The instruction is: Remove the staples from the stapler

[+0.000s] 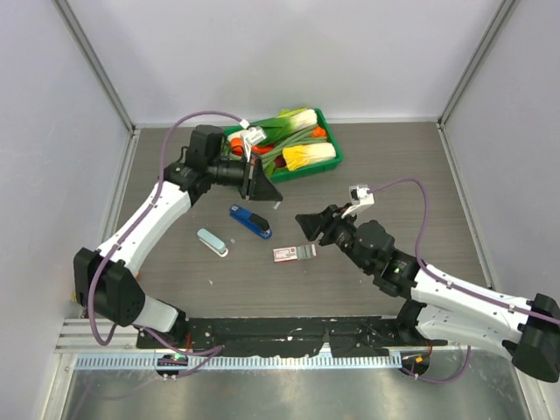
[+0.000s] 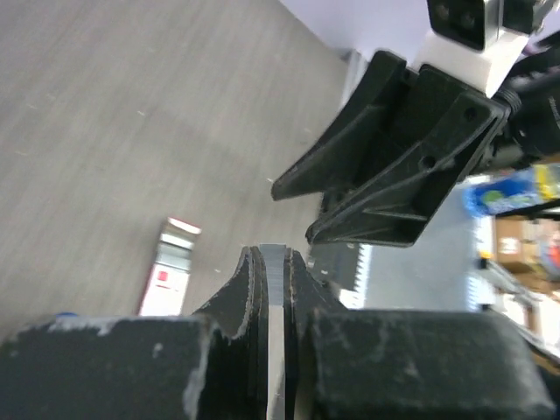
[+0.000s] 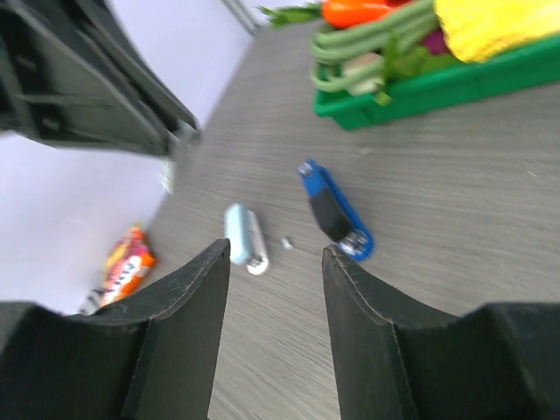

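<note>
Dark blue stapler (image 1: 250, 221) with black grip on top, silvery-grey staples (image 2: 276, 297), red-and-white box (image 1: 289, 254), green tray (image 1: 330, 130)

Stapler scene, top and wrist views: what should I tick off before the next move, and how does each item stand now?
1. Left end effector shut on the staples: ok.
2. Right end effector open, nothing between its fingers: ok.
3. Stapler lying on the table, clear of both end effectors: ok.
4. The two end effectors close together but apart: ok.
5. No staples left inside the stapler: cannot tell.
</note>
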Available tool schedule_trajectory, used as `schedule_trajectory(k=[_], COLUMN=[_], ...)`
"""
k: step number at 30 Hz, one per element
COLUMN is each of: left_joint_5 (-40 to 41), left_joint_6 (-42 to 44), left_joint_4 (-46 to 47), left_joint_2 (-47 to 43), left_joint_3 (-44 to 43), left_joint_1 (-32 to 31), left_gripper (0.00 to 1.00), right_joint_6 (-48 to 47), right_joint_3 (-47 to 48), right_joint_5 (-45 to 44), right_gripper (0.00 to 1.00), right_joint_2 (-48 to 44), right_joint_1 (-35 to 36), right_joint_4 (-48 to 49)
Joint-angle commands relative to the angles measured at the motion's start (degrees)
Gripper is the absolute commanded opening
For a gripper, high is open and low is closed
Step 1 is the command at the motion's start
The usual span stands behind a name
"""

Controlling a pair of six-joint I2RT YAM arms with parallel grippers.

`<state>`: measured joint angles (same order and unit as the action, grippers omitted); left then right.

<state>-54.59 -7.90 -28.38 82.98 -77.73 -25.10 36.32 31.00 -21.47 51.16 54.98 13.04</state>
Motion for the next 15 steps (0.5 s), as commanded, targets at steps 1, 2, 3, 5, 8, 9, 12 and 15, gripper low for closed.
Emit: schedule_trajectory(k=[1,2,3,5,8,9,12,15], left_joint_5=[-14.7,-14.8,-15.2,-15.7,-16.8,-16.9,-16.8,-16.7], left_joint_6=[-22.0,-25.9,-27.8,-31.3,-44.5,-50.7,-59.4,-60.4], left_joint_4=[21.7,24.0,26.1,32.3,48.1,52.6,67.6,68.9], left_joint_2=[-0.9,-1.1,-1.2,-1.0,-0.7,-0.6,0.0,0.3], left_joint_3=[6.6,7.6,9.2,10.5,14.9,15.7,17.5,17.6], left_joint_1=[1.5,1.5,1.5,1.6,2.1,2.1,2.4,2.4], left_gripper=[0.0,0.0,0.0,0.0,0.0,0.0,0.0,0.0], right_joint_6=[2.7,3.4,4.1,4.2,4.6,5.2,6.5,7.0], right_joint_3=[0.4,0.4,0.6,1.3,3.0,2.8,2.2,1.7], right_joint_5=[11.7,13.6,14.7,15.3,16.2,17.0,18.1,18.9], right_gripper=[0.53,0.53,0.53,0.53,0.53,0.53,0.53,0.53], right_joint_2=[-0.5,-0.3,0.3,1.3,3.2,3.6,4.7,4.8], right_joint_1=[-2.4,-3.1,-3.3,-3.4,-3.5,-3.6,-3.8,-4.1], right_joint_4=[16.1,17.5,19.9,20.5,19.9,20.6,22.9,24.5])
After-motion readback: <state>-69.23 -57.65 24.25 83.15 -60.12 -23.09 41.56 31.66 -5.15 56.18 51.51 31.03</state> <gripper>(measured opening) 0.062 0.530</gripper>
